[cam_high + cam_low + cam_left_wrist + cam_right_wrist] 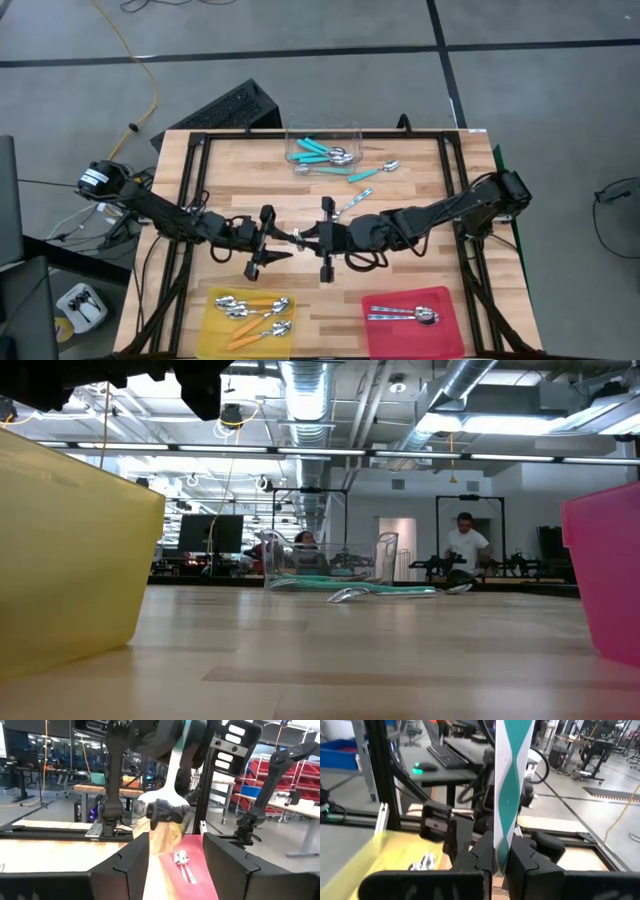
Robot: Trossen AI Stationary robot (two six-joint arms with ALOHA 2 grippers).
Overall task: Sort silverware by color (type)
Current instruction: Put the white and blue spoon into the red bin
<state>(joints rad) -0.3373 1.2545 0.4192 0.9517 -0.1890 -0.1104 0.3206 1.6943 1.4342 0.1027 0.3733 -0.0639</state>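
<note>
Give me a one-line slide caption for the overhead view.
Two hands meet mid-table: right hand pinches a teal spoon, left hand open beside it, between yellow tray and red tray.

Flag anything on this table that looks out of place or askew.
A teal-handled spoon and a silver spoon lie loose on the wood beside the clear tub, not in any container. Above mid-table, the right gripper pinches a teal-and-white handled spoon while the open left gripper faces it.
</note>
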